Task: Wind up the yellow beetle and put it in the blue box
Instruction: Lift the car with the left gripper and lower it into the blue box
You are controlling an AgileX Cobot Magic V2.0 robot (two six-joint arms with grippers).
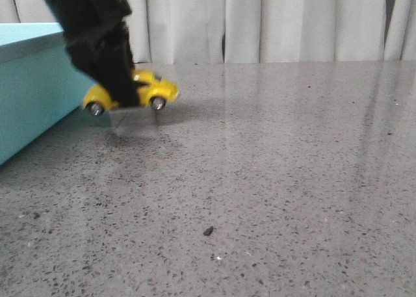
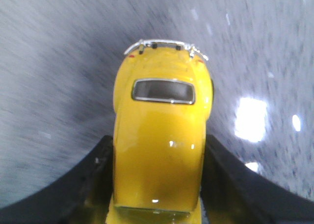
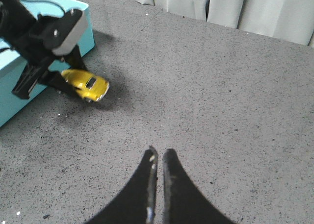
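Note:
My left gripper point(image 1: 123, 92) is shut on the yellow beetle point(image 1: 153, 89), its black fingers pressed on both sides of the car point(image 2: 159, 136). The car hangs a little above the grey table, just right of the blue box point(image 1: 29, 95). The table looks streaked with motion blur in the left wrist view. In the right wrist view the beetle point(image 3: 88, 85) shows under the left arm beside the box point(image 3: 10, 104). My right gripper point(image 3: 158, 153) is shut and empty, far from the car, above bare table.
A small dark speck point(image 1: 208, 231) lies on the grey speckled table point(image 1: 292, 180) near the front. White curtains point(image 1: 292, 21) hang behind the table's far edge. The box fills the far left.

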